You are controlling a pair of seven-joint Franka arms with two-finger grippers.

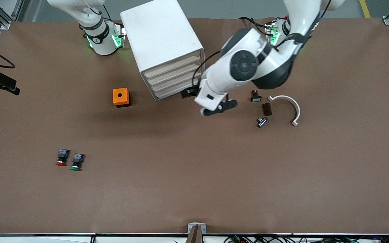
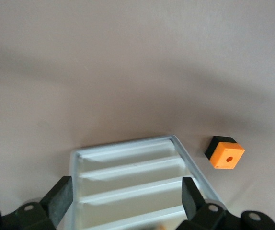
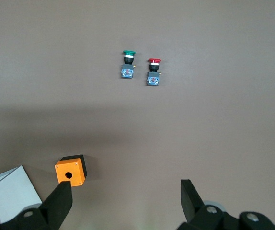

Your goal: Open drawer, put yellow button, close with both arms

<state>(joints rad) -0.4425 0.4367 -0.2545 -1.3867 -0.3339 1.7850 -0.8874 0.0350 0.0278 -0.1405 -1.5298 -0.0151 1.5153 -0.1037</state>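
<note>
The white cabinet stands near the robots' bases, with all of its cream drawer fronts shut. The drawer is the topmost one. My left gripper hangs just in front of the drawer fronts, open and empty. In the left wrist view its fingertips frame the cabinet's front. My right gripper is partly visible at the left edge of the front view. It hangs open and empty high over the table beside the orange cube. The yellow button is hidden; only a faint orange smear shows at the edge of the left wrist view.
An orange cube with a hole sits beside the cabinet toward the right arm's end. A red-capped button and a green-capped button lie nearer the camera. A white curved bracket and small dark parts lie toward the left arm's end.
</note>
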